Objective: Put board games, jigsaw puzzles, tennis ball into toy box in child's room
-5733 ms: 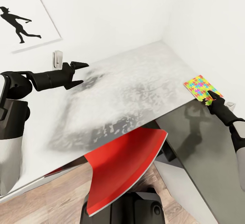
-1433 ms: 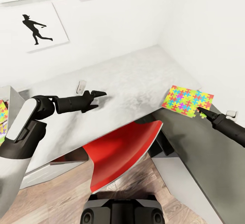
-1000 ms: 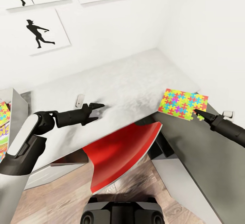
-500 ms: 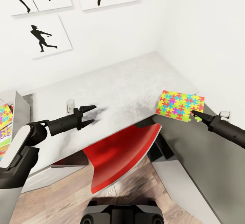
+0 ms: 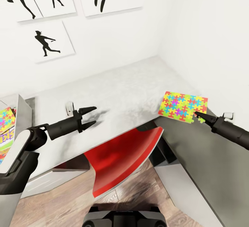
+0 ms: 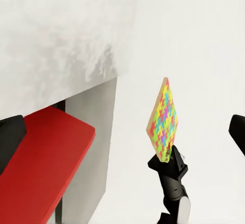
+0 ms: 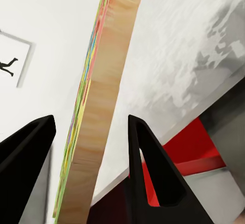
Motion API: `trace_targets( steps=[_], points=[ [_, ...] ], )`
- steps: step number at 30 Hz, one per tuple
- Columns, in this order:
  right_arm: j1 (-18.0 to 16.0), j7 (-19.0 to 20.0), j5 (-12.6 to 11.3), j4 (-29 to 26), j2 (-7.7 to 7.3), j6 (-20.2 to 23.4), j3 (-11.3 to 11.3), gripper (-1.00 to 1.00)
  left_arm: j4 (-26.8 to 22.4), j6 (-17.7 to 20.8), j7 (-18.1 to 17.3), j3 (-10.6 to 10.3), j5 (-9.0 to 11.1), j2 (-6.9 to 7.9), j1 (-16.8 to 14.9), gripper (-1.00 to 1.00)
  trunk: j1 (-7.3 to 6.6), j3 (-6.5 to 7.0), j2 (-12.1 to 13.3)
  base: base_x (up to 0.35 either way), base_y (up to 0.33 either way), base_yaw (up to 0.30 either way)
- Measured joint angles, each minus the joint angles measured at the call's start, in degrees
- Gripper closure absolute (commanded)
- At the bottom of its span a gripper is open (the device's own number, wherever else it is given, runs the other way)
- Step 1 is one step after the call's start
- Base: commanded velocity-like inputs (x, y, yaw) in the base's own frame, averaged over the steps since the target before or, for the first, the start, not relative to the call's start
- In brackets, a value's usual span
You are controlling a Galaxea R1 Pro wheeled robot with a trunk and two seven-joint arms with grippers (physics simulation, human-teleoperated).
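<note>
Multicoloured jigsaw puzzle (image 5: 182, 106) pinched in right pincer (image 5: 197, 116); left pincer (image 5: 90, 117) spread, holding nothing

White walls with black silhouette pictures (image 5: 46, 41), wood-plank floor (image 5: 62, 204), red chair (image 5: 119, 159).

The head camera looks down on the pale grey bench (image 5: 121, 92). The left wrist camera faces across at the bright jigsaw-patterned board (image 6: 163, 120); the right wrist camera sits close against that board (image 7: 99, 111).
</note>
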Motion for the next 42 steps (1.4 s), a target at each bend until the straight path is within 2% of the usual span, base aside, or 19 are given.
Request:
trace_targets(
  steps=[15, 17, 19, 20, 23, 24, 29, 30, 32, 33, 35, 42],
  points=[
    [-0.41, -0.03, 0.02, 0.62, -0.02, 0.01, 0.11, 1.0, 0.72, -0.28, -0.31, -0.11, -0.6, -1.13, 0.26, -1.0, 0.0, 1.41, 0.0, 0.0, 0.0, 0.0],
    [-0.42, -0.04, 0.02, 0.63, 0.0, 0.01, 0.19, 1.0, 0.76, -0.35, -0.26, -0.22, -1.43, -1.42, 0.16, -1.0, 0.0, 1.59, 0.0, 0.0, 0.0, 0.0],
    [-0.42, -0.04, -0.01, 0.64, 0.03, 0.01, 0.65, 1.0, 0.85, -0.4, -0.2, -0.68, -2.84, -2.39, -0.01, -1.0, 0.0, 1.78, 0.0, 0.0, 0.0, 0.0],
    [-0.42, -0.03, -0.01, 0.64, 0.03, 0.01, 0.66, 1.0, 0.85, -0.4, -0.2, -0.68, -2.87, -2.4, -0.01, -1.0, 0.0, 1.87, 0.0, 0.0, 0.0, 0.0],
    [-0.43, -0.04, -0.04, 0.65, 0.06, 0.01, 2.11, 1.0, 1.45, -0.51, -0.06, -1.47, -5.75, -5.09, -0.2, -1.0, 0.0, 2.15, 0.0, 0.0, 0.0, 0.0],
    [-0.43, -0.03, -0.03, 0.65, 0.06, 0.01, 2.13, 1.0, 1.46, -0.51, -0.06, -1.47, -5.79, -5.12, -0.2, -1.0, 0.0, 2.25, 0.0, 0.0, 0.0, 0.0],
    [-0.48, -0.04, -0.06, 0.65, 0.08, 0.01, 3.87, 1.0, 3.88, -0.62, 0.07, -2.11, -10.46, -10.24, -0.41, -1.0, 0.0, 2.72, 0.0, 0.0, 0.0, 0.0],
    [-0.49, -0.04, -0.05, 0.65, 0.08, 0.01, 3.87, 1.0, 3.9, -0.62, 0.06, -2.12, -10.48, -10.27, -0.41, -1.0, 0.0, 2.81, 0.0, 0.0, 0.0, 0.0],
    [-0.5, -0.03, -0.07, 0.65, 0.08, 0.01, 4.2, 1.0, 5.35, -0.62, 0.05, -2.27, -11.94, -11.95, -0.45, -1.0, 0.0, 3.0, 0.0, 0.0, 0.0, 0.0],
    [-0.5, -0.04, -0.07, 0.65, 0.08, 0.01, 4.2, 1.0, 5.38, -0.63, 0.05, -2.27, -11.94, -11.97, -0.46, -1.0, 0.0, 3.09, 0.0, 0.0, 0.0, 0.0],
    [-0.51, -0.04, -0.07, 0.65, 0.08, 0.01, 4.42, 1.0, 6.52, -0.59, -0.09, -2.21, -12.9, -13.11, -0.42, -1.0, 0.0, 3.28, 0.0, 0.0, 0.0, 0.0],
    [-0.52, -0.03, -0.06, 0.65, 0.12, 0.01, 4.77, 1.0, 7.72, -0.53, -0.62, -1.97, -13.7, -14.17, -0.05, -1.0, 0.0, 3.93, 0.0, 0.0, 0.0, 0.0]
  ],
)
